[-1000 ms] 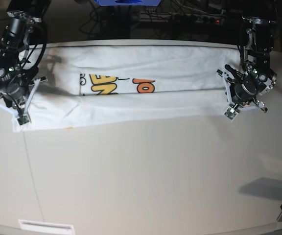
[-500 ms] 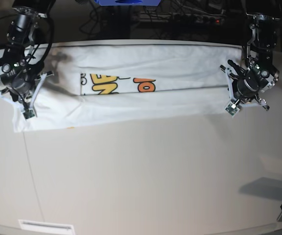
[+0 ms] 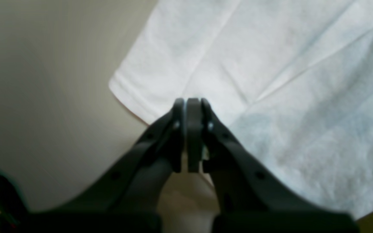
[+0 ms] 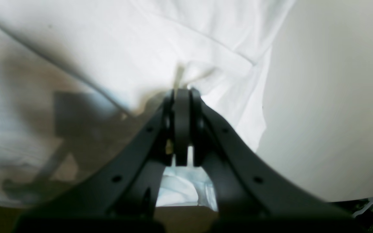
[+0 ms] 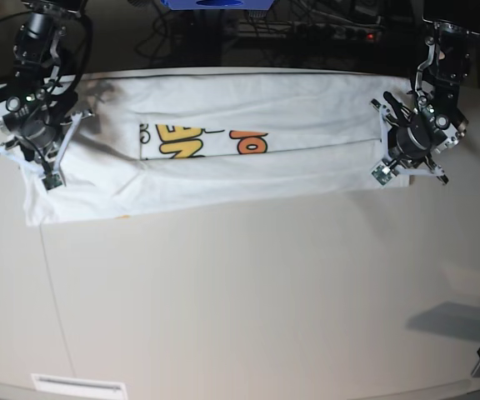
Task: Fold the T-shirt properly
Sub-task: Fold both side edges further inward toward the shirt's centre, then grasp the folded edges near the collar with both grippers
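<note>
Working at the two short ends of the T-shirt [image 5: 223, 179], lengthwise fold already laid on the surface [image 5: 248, 300]. Right tool [image 4: 182, 94] pressed together, pinching a bunched corner of cloth; left tool [image 3: 188, 103] pressed together above the hem, grip on cloth not certain. Next, probably: laying flat, then releasing.
</note>
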Robot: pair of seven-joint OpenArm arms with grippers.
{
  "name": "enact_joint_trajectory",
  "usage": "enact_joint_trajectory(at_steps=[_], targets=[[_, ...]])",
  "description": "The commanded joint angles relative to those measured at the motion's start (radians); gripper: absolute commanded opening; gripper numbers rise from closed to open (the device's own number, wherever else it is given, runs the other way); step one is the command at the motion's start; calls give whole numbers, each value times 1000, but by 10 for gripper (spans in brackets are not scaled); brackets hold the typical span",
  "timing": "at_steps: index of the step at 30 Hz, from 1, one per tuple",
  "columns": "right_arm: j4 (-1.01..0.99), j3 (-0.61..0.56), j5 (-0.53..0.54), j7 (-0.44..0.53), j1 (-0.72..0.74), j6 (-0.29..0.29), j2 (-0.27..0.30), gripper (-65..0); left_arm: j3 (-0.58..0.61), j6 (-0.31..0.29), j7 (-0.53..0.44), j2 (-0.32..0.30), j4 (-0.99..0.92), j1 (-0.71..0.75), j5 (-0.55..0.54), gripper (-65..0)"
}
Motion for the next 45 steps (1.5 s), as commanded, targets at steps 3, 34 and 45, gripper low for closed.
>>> enact_joint_trajectory(at_steps=[3,34,45], targets=[[15,3,-5,15,1,-7,9,-649,-7,6,-4,-23,13,-8,3,-650],[21,157,2,72,5,-140,-14,-409,-168,-128,-11,-18,155,54,0,-425],[21,117,-5,246,30,123,-13,-445,-351,-128,-5,171,173,-141,3,-427]])
